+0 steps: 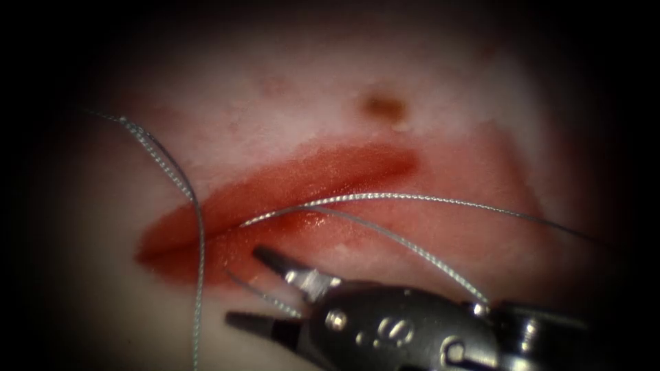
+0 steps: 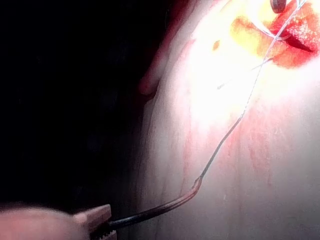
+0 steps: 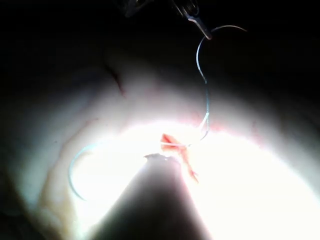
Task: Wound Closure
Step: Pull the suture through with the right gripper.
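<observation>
The cut [image 1: 289, 189] runs slantwise across the pale tissue [image 1: 275, 103], wet with red fluid. My right tool [image 1: 256, 290] comes in from the lower right, its jaws open just below the cut's left end, gripping nothing; a short strand of thread [image 1: 265, 297] lies between them. More thread [image 1: 385, 197] crosses the cut towards the right, and another strand [image 1: 199, 240] hangs down on the left. My left tool [image 2: 106, 226] is shut on the dark curved needle [image 2: 160, 209], off the tissue surface and well away from the cut. Thread [image 2: 235, 125] leaves the needle's blunt end towards the wound.
A small brown spot [image 1: 383, 106] marks the tissue above the cut. In the right wrist view the left tool [image 3: 196, 21] holds the needle [image 3: 227, 27] high above the lit wound, with thread [image 3: 205, 95] hanging down to it.
</observation>
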You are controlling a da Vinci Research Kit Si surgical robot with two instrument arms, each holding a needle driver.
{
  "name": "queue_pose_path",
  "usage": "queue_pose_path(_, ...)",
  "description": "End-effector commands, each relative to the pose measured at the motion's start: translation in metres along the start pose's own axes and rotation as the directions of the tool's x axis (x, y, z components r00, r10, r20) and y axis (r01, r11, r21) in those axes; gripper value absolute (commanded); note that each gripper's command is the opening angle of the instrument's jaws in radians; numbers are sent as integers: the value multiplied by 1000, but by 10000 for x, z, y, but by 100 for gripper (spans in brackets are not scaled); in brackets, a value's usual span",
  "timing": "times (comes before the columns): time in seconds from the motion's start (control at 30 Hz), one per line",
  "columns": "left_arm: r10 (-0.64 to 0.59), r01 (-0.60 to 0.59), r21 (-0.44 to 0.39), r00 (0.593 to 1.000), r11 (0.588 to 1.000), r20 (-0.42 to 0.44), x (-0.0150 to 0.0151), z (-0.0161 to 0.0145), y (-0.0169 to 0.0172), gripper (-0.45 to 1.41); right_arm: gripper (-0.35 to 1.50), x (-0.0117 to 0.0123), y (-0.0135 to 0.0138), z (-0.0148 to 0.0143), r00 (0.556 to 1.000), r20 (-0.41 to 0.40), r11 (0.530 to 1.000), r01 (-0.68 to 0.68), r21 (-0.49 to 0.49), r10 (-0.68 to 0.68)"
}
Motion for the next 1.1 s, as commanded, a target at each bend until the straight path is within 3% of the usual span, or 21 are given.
queue_pose_path(0.03, 1, -1, 3, 1000, 1000, 7, -11, 3, -4, -45, 109, 16, 1, 3, 1000, -6, 1000, -2, 5, 2)
queue_pose_path(0.17, 0, -1, 3, 1000, 1000, 8, -11, 3, -5, -45, 106, 26, 3, -5, 1000, -2, 1000, -15, 16, 15)
queue_pose_path(0.23, 0, 0, 3, 1000, 1000, 8, -11, 3, -5, -45, 112, 35, 9, -10, 989, 2, 989, -145, 24, 145)
queue_pose_path(0.27, 0, 0, 3, 1000, 1000, 8, -11, 3, -5, -45, 96, 42, 14, -14, 980, 4, 979, -201, 29, 201)
queue_pose_path(0.4, 0, 0, 3, 1000, 1000, 8, -11, 3, -5, -45, 82, 56, 25, -18, 964, 30, 963, -267, 47, 266)
queue_pose_path(0.5, 0, 0, 2, 1000, 1000, 8, -11, 3, -5, -45, 80, 76, 39, -18, 918, 206, 922, -369, 121, 340)
queue_pose_path(0.53, 0, 0, 2, 1000, 1000, 8, -11, 3, -5, -45, 67, 83, 45, -18, 884, 314, 906, -402, 136, 345)
queue_pose_path(0.57, 0, 0, 2, 1000, 1000, 8, -11, 3, -5, -45, 67, 83, 45, -18, 884, 314, 906, -402, 136, 345)
queue_pose_path(0.6, 0, 0, 3, 1000, 1000, 8, -11, 3, -5, -45, 52, 88, 49, -18, 855, 395, 899, -416, 134, 337)
queue_pose_path(0.63, 0, 0, 2, 1000, 1000, 8, -11, 3, -5, -45, 35, 92, 52, -17, 814, 478, 893, -433, 123, 329)
queue_pose_path(0.67, 0, 0, 3, 1000, 1000, 8, -11, 4, -5, -45, -2, 103, 61, -9, 692, 644, 874, -480, 73, 327)
queue_pose_path(0.7, 0, 0, 2, 1000, 1000, 8, -11, 4, -5, -45, -2, 104, 61, -7, 669, 651, 857, -513, 55, 359)
queue_pose_path(0.8, 0, 0, 2, 1000, 1000, 9, -10, 4, -6, -45, 0, 106, 61, 5, 545, 692, 765, -643, -16, 473)
queue_pose_path(0.83, 0, 0, 1, 1000, 1000, 9, -10, 4, -6, -45, 0, 106, 60, 8, 526, 706, 760, -650, -27, 475)
queue_pose_path(1.03, -1, 1, 1, 1000, 1000, 9, -10, 4, -6, -45, 1, 113, 55, 25, 510, 727, 755, -655, -19, 461)
queue_pose_path(1.1, 0, 0, 1, 1000, 1000, 10, -10, 4, -6, -45, 25, 117, 53, 31, 494, 731, 743, -669, -28, 472)
